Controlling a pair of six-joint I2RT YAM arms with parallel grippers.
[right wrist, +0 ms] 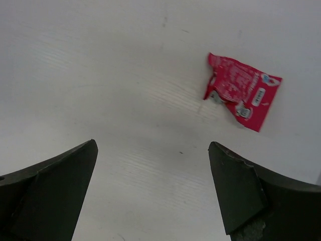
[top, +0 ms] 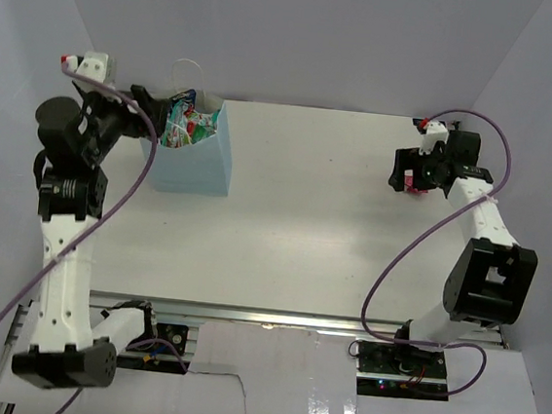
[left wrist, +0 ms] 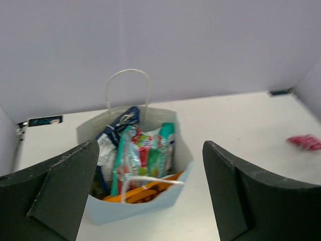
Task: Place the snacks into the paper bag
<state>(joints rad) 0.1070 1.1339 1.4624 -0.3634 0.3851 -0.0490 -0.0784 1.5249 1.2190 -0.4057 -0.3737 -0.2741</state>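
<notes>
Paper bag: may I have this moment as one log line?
left jaws open by paper bag | right jaws open near red packet

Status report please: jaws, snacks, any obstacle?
Both jaws open. Left jaws by paper bag, several snacks inside. Right jaws over red packet, loose on table. No obstacle seen.

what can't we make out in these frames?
- Left wrist view: how many packets are in the paper bag. They overlap, and the bag's front wall hides their lower parts.
- Top view: the bag's contents are too small to sort out.
- Right wrist view: the print on the red packet is too small to read.
- Top view: that packet is mostly hidden under the right claw; only a pink sliver shows.
- Left wrist view: it is a blur near the right edge.
</notes>
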